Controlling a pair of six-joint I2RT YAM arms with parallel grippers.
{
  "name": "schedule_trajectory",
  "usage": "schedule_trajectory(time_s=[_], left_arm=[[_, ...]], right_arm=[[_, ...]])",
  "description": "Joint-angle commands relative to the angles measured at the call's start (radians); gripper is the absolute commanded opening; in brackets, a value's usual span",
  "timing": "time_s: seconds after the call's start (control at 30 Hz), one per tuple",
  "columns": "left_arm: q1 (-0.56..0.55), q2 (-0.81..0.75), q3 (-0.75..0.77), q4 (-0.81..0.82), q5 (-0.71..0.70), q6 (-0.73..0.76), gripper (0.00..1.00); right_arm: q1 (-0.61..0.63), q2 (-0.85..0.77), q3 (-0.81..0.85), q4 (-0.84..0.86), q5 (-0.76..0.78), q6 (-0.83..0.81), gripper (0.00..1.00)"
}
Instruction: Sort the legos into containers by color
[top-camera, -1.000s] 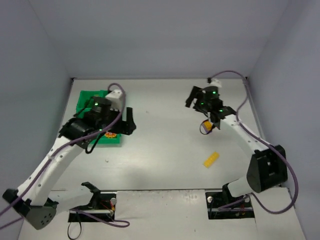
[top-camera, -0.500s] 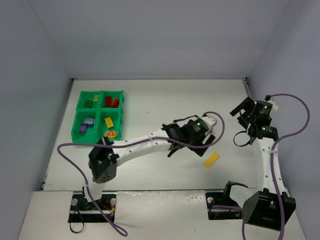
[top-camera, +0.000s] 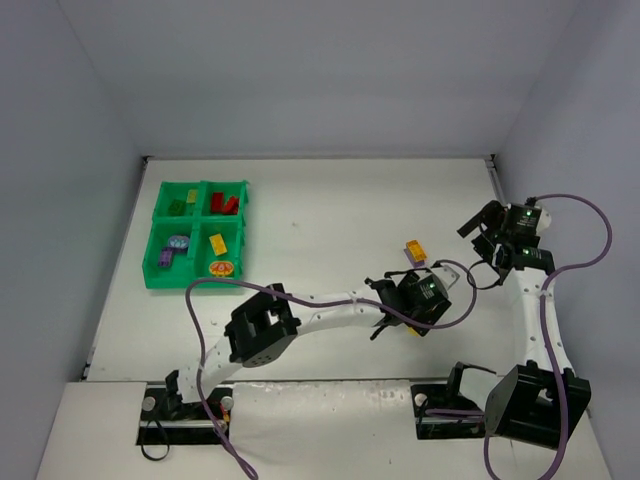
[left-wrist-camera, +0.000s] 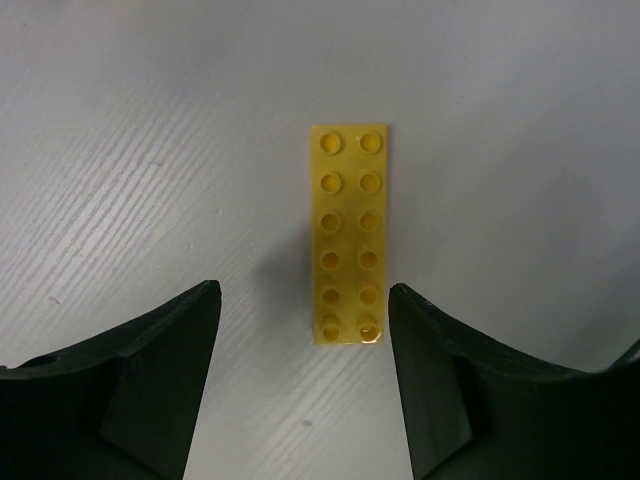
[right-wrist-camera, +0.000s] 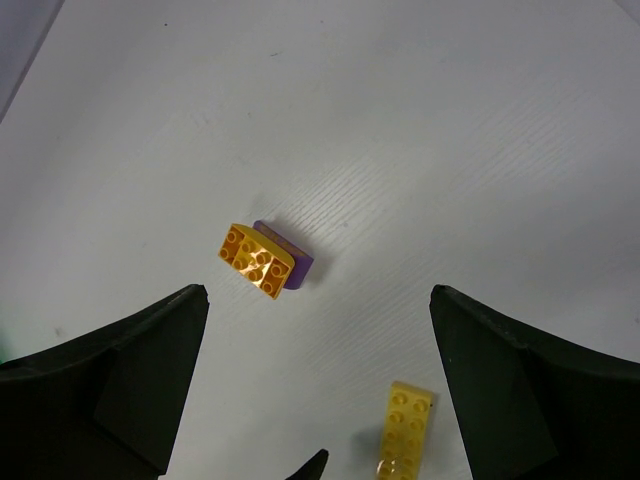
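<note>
A long yellow lego plate (left-wrist-camera: 349, 233) lies flat on the table. My left gripper (left-wrist-camera: 303, 295) is open, and the plate's near end sits between its fingertips, closer to the right one and not touching either. In the top view this gripper (top-camera: 413, 322) covers most of the plate. An orange lego stuck on a purple one (right-wrist-camera: 262, 260) (top-camera: 414, 252) rests on the table by itself. My right gripper (right-wrist-camera: 318, 292) (top-camera: 473, 237) is open and empty, back from that pair. The green containers tray (top-camera: 203, 226) stands far left and holds sorted legos.
The tray holds green pieces (top-camera: 178, 207) at back left, red ones (top-camera: 228, 205) at back right, purple ones (top-camera: 175, 248) at front left and yellow-orange ones (top-camera: 218, 243) at front right. The left arm stretches across the table's front. The side wall is close behind the right arm.
My left arm swung from the tray across to the yellow plate, and its jaws have narrowed. My right gripper moved away from the orange-and-purple pair, opened wider and drew back to the right.
</note>
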Motion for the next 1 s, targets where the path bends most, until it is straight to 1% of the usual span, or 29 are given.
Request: schedule_trajectory(time_s=[0.0, 0.2, 0.33, 0.57, 0.77, 0.8, 0.83, 0.93, 0.97], left_arm=[[-0.025, -0.022, 0.06, 0.077, -0.055, 0.023, 0.61], [-0.059, 0.023, 0.089, 0.078, -0.051, 0.045, 0.6], [-0.062, 0.058, 0.107, 0.038, -0.067, 0.042, 0.58], [-0.059, 0.096, 0.107, 0.003, -0.089, 0.039, 0.48], [-0.037, 0.078, 0.07, -0.002, -0.114, 0.028, 0.41], [-0.033, 0.075, 0.063, 0.0, -0.111, 0.028, 0.37], [-0.03, 0.07, 0.049, 0.0, -0.112, 0.028, 0.26], [-0.017, 0.038, 0.012, -0.003, -0.137, 0.022, 0.0], [-0.002, 0.006, -0.024, -0.005, -0.14, 0.017, 0.0]], right_arm=[[-0.007, 0.003, 0.009, 0.021, -0.011, 0.013, 0.9], [-0.007, 0.002, -0.002, 0.021, -0.017, 0.01, 0.9], [-0.007, -0.003, -0.003, 0.021, -0.02, 0.012, 0.9], [-0.007, -0.012, -0.005, 0.023, -0.028, 0.012, 0.9], [-0.007, -0.02, -0.015, 0.023, -0.036, 0.007, 0.9], [-0.007, -0.021, -0.015, 0.023, -0.037, 0.007, 0.9], [-0.007, -0.023, -0.015, 0.023, -0.039, 0.007, 0.9], [-0.007, -0.018, -0.017, 0.026, -0.046, 0.009, 0.9], [-0.007, -0.018, -0.015, 0.026, -0.052, 0.01, 0.9]])
